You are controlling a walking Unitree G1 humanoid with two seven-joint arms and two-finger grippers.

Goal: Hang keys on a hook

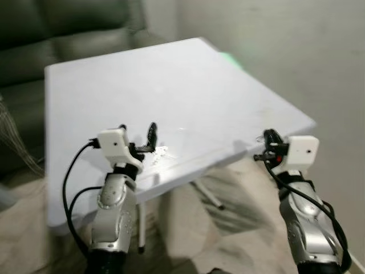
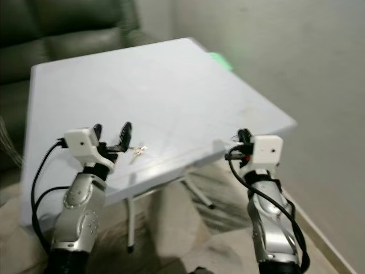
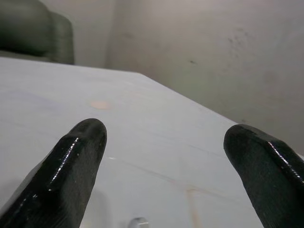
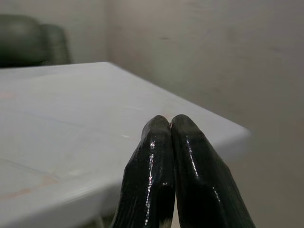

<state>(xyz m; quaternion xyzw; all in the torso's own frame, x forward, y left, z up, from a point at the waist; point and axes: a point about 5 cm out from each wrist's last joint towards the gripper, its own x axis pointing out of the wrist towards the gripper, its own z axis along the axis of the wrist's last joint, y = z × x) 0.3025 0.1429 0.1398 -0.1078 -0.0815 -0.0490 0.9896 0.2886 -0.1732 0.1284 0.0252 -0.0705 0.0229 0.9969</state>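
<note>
Pale grey plaster wall (image 1: 296, 51) is running along the robot's right side, and a dark green leather sofa (image 1: 63, 34) is sitting behind the far edge of the furniture ahead. A broad white rectangular folding counter (image 1: 171, 85) is taking up the middle of the head views, standing on thin white metal legs (image 1: 208, 194) over a beige floor (image 1: 239, 228). The left silver arm is reaching up at the near edge of the counter, its left pincer (image 2: 112, 133) hovering over the surface with the two black fingers (image 3: 71, 166) spread wide apart and nothing between them. The right silver arm is lifted off the near right corner of the counter, and its right pincer (image 1: 268, 138) is holding its fingertips pressed tightly together, gripping nothing. A small bunch of silver metal keys (image 1: 159, 153) is lying flat on the counter close to the near edge, just beside the left pincer's fingertips and not touching them; in the left wrist view a small shiny rounded piece, possibly part of them, is peeking up at the frame's edge between the fingers.
</note>
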